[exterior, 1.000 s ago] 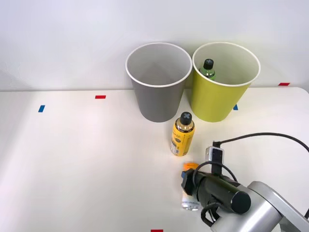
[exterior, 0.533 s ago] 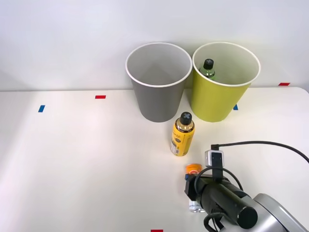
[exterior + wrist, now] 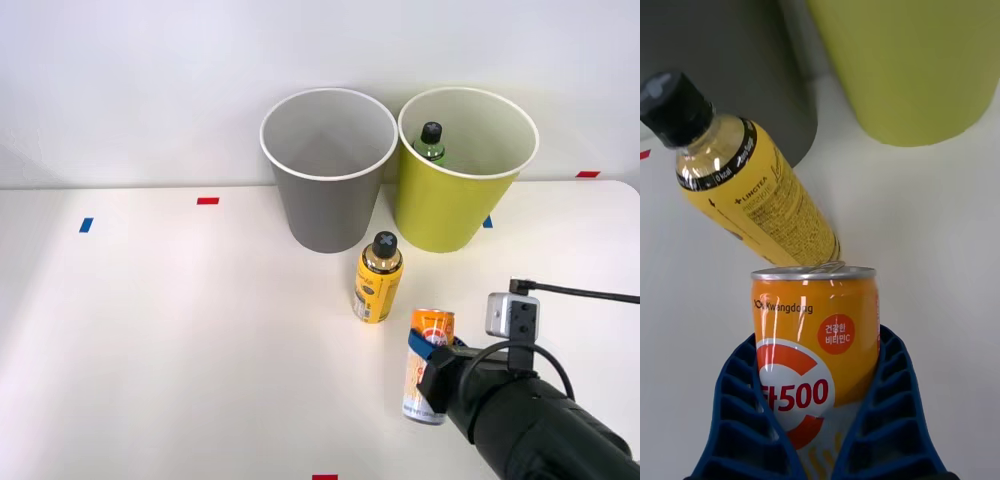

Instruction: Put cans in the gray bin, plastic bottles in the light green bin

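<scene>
Orange can (image 3: pixel 430 366) lifted off the white surface (image 3: pixel 180 330), near front right, clamped between the blue ribbed fingers (image 3: pixel 891 397) of the right gripper (image 3: pixel 816 420); fingers closed on its lower sides. Yellow bottle (image 3: pixel 379 279) with black cap stands just behind and left of the can, apart from it. Gray bin (image 3: pixel 328 175) behind the bottle, light green bin (image 3: pixel 462 172) beside it on the right, rims nearly touching. Green bottle (image 3: pixel 431 141) with black cap sits inside the light green bin.
</scene>
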Motion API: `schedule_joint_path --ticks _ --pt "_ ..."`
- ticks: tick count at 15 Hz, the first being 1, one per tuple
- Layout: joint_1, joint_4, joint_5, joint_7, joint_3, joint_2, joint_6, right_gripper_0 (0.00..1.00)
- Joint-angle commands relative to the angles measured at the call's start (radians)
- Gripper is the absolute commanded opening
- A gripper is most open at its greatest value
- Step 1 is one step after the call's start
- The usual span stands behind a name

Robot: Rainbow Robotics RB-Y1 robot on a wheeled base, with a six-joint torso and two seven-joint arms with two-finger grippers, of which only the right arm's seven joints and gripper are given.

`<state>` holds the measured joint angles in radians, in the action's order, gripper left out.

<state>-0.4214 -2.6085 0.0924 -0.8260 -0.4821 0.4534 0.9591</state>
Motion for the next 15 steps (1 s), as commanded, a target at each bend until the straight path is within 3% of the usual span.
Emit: schedule_joint_path --ticks 1,8,11,13,15 --pt "-0.031 -0.009 -0.108 -0.015 0.077 0.021 -0.033 0.00" --pt "0.075 -0.009 -0.232 -0.015 0.214 -0.007 -0.289 0.00" --pt "0.179 -0.009 -0.300 -0.021 0.240 -0.022 -0.500 0.00" --pt "0.303 0.093 -0.277 -0.025 0.218 -0.041 -0.631 0.00" --pt "0.418 0.188 -0.240 -0.027 0.215 -0.074 -0.635 0.00"
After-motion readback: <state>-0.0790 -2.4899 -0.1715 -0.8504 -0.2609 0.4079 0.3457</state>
